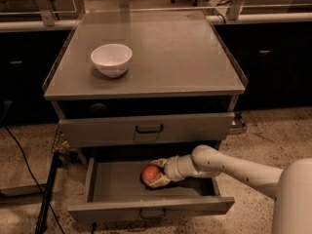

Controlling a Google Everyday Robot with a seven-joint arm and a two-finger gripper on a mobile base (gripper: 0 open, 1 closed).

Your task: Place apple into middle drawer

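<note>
The gripper (pixel 156 173) is seen inside the pulled-out middle drawer (pixel 117 185), its two fingers closed on the apple (pixel 150 173) — the fruit is held between them, low over the grey floor. Directly above the gripper a closed drawer (pixel 146 129) is found — higher still, toward the view's left, a white bowl (pixel 111 59) is set on the cabinet top (pixel 170 57).

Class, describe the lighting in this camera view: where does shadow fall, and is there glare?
Camera view: dim, warm light; mild sheen on the cabinet top; the white bowl casts a small shadow at its base; the middle drawer is shaded, where the gripper holds the apple.
</note>
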